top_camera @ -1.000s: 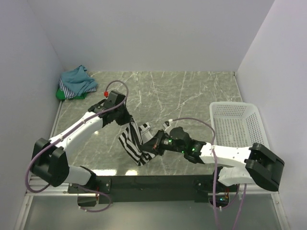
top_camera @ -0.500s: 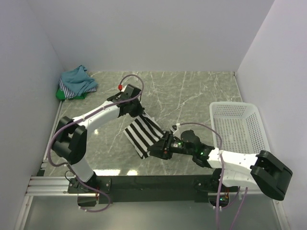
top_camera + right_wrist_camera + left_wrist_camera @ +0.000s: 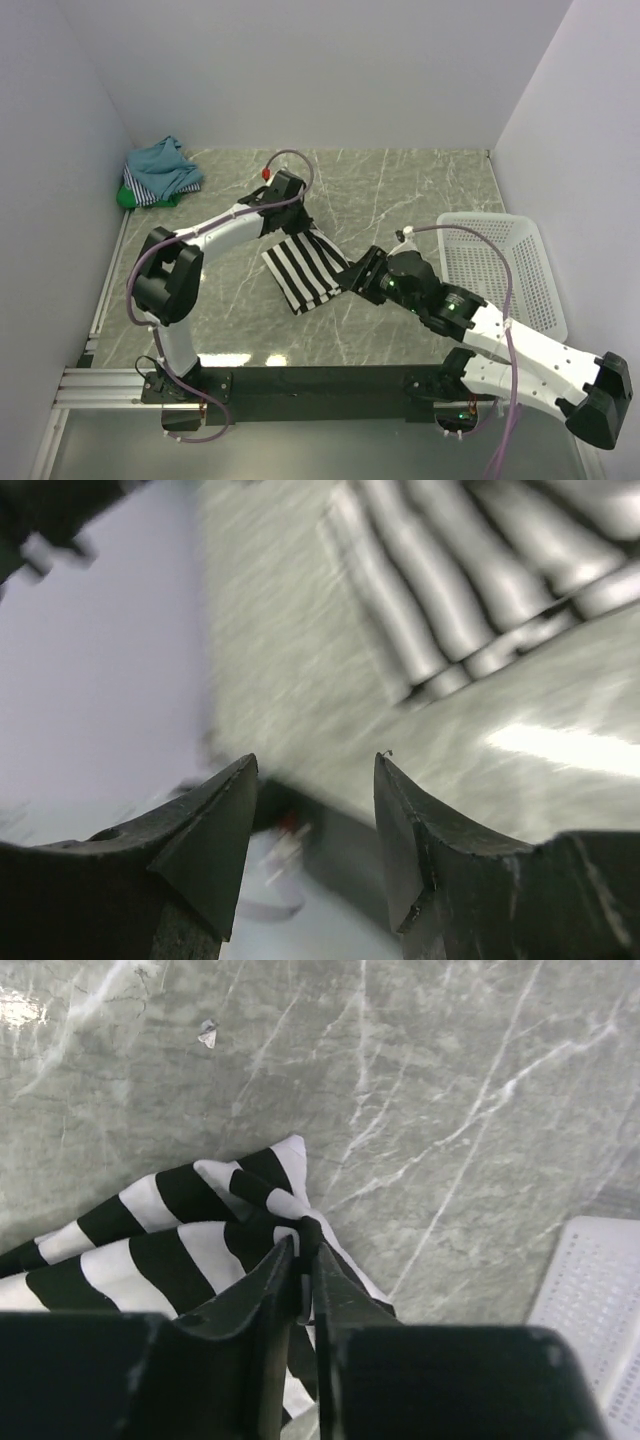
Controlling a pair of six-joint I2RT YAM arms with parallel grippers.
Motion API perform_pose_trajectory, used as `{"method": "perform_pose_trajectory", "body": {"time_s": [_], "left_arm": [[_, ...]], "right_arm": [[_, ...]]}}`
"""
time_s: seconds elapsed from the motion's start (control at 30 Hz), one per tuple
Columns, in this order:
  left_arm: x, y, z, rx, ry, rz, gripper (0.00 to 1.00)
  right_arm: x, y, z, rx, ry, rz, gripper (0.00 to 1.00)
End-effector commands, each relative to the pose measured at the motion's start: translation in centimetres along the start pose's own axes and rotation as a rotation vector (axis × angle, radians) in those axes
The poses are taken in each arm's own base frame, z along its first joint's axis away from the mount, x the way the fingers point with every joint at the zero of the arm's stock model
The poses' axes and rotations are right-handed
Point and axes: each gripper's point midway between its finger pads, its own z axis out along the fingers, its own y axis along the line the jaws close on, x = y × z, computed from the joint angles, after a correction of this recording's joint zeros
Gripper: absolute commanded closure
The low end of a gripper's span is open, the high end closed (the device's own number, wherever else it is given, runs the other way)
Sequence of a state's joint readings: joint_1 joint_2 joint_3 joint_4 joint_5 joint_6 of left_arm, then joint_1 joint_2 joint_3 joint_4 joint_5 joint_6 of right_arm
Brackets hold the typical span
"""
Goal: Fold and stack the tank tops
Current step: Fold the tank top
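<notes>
The black-and-white striped tank top (image 3: 303, 270) lies flat in a folded rectangle in the middle of the table. My left gripper (image 3: 306, 229) reaches down at its far edge. In the left wrist view the left gripper (image 3: 303, 1245) has its jaws nearly together, pinching a fold of the striped tank top (image 3: 170, 1240). My right gripper (image 3: 352, 276) hovers just off the top's right edge. Its jaws stand open with nothing between them in the blurred right wrist view (image 3: 315, 765), where the striped top (image 3: 450, 590) shows beyond. Other tank tops (image 3: 160, 172), teal-blue uppermost, are piled at the back left corner.
A white lattice basket (image 3: 495, 262) stands at the right side of the table, and its corner (image 3: 590, 1300) shows in the left wrist view. White walls close in the table on three sides.
The striped top went from a hanging bunch between both grippers to lying spread flat. My left gripper carried its edge toward the far right. My right gripper opened, let go and drew back to the right.
</notes>
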State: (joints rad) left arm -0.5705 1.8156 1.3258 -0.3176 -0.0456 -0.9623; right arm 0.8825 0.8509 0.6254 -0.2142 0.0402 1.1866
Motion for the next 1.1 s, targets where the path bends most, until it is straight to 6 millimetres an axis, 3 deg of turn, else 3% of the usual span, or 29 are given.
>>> {"method": "perform_pose_trajectory", "body": {"time_s": [0.0, 0.03, 0.13, 0.17, 0.23, 0.3, 0.33, 0.5, 0.67, 0.77, 0.9, 0.93, 1.07], "left_arm": [[-0.7, -2.3, 0.4, 0.081, -0.011, 0.055, 0.81], [-0.7, -2.7, 0.4, 0.099, -0.006, 0.062, 0.72], [-1.5, -4.1, 0.1, 0.141, -0.021, 0.094, 0.59], [-2.2, -4.8, -0.4, 0.156, -0.032, 0.099, 0.57], [-3.3, -5.6, -1.3, 0.175, -0.054, 0.11, 0.52], [-5.0, -5.9, -2.8, 0.177, -0.085, 0.101, 0.5], [-5.7, -5.4, -3.1, 0.169, -0.097, 0.089, 0.45], [-7.3, -4.6, -5.8, 0.177, -0.128, 0.072, 0.41], [-5.7, -3.0, -6.6, 0.179, -0.09, 0.061, 0.42], [-3.7, -1.4, -6.6, 0.17, -0.049, 0.05, 0.43], [-2.7, 0.7, -7.1, 0.139, -0.056, 0.02, 0.43], [-2.1, 1.8, -6.8, 0.122, -0.043, 0.007, 0.43], [-2.0, 2.3, -6.9, 0.132, -0.036, -0.018, 0.43]], "right_arm": [[-3.8, -6.3, -0.2, 0.319, -0.175, -0.197, 0.43], [-3.8, -6.9, 0.4, 0.352, -0.169, -0.219, 0.43], [-4.8, -8.1, 2.1, 0.43, -0.173, -0.306, 0.43], [-5.2, -7.8, 2.7, 0.427, -0.166, -0.364, 0.43], [-5.6, -9.0, 4.0, 0.493, -0.145, -0.415, 0.43], [-6.4, -8.5, 4.6, 0.521, -0.14, -0.476, 0.43], [-6.6, -9.1, 5.1, 0.561, -0.137, -0.501, 0.43], [-7.8, -8.6, 6.1, 0.592, -0.125, -0.57, 0.42], [-6.6, -8.5, 7.3, 0.528, -0.046, -0.612, 0.44], [-4.3, -8.5, 7.4, 0.471, 0.015, -0.647, 0.49], [-1.6, -8.6, 7.8, 0.424, 0.07, -0.702, 0.5], [-1.6, -9.1, 8.1, 0.453, 0.067, -0.715, 0.51], [-3.2, -8.6, 8.4, 0.534, 0.02, -0.727, 0.52]]}}
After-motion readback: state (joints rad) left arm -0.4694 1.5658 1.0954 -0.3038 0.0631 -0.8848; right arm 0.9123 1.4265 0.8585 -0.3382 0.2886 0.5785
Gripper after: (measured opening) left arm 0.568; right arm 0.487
